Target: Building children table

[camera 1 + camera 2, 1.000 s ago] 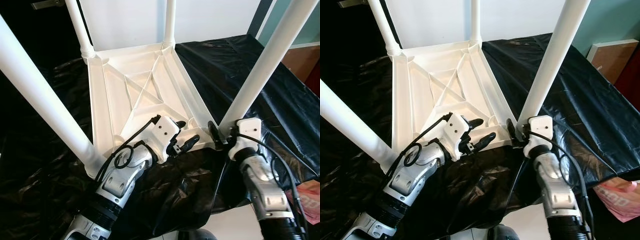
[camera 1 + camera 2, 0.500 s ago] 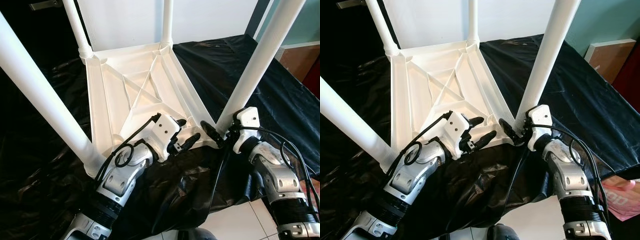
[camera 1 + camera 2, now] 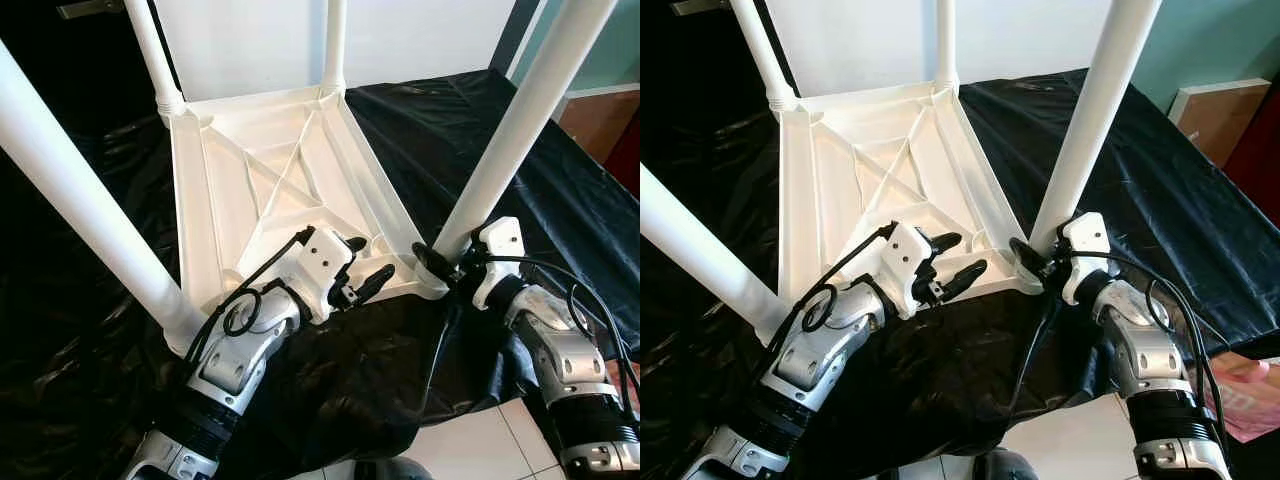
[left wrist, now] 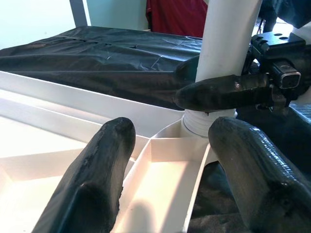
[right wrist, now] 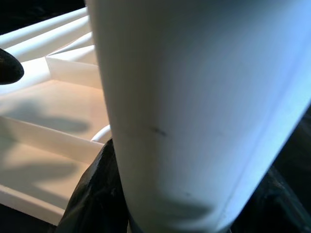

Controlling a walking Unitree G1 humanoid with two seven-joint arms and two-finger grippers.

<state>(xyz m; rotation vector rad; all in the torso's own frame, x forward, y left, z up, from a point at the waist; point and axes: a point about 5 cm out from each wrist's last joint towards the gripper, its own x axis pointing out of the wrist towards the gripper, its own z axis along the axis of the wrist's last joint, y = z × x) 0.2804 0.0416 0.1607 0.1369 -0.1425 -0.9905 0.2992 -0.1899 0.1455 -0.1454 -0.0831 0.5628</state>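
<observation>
A white children's table [image 3: 250, 180] lies upside down on a black sheet, its legs pointing up. My right gripper [image 3: 440, 262] is shut on the base of the near right leg [image 3: 520, 120]. In the right wrist view that leg [image 5: 194, 97] is very close, with a black finger [image 5: 97, 194] pressed against it. My left gripper [image 3: 372, 260] hovers open over the tabletop's near edge, just left of that leg socket, holding nothing. The left wrist view shows its two fingers [image 4: 92, 179] spread, and the right gripper's finger [image 4: 223, 92] wrapped round the leg.
The near left leg [image 3: 80, 200] rises steeply beside my left arm, and two far legs [image 3: 150, 50] stand at the back. The black sheet [image 3: 470, 120] drapes over the surface's front edge. White floor tiles [image 3: 470, 450], a pink item [image 3: 1250, 395] and a brown board [image 3: 1220, 110] lie to the right.
My right forearm has swung out to the right while its gripper stayed at the base of the near right leg. The left gripper has barely moved.
</observation>
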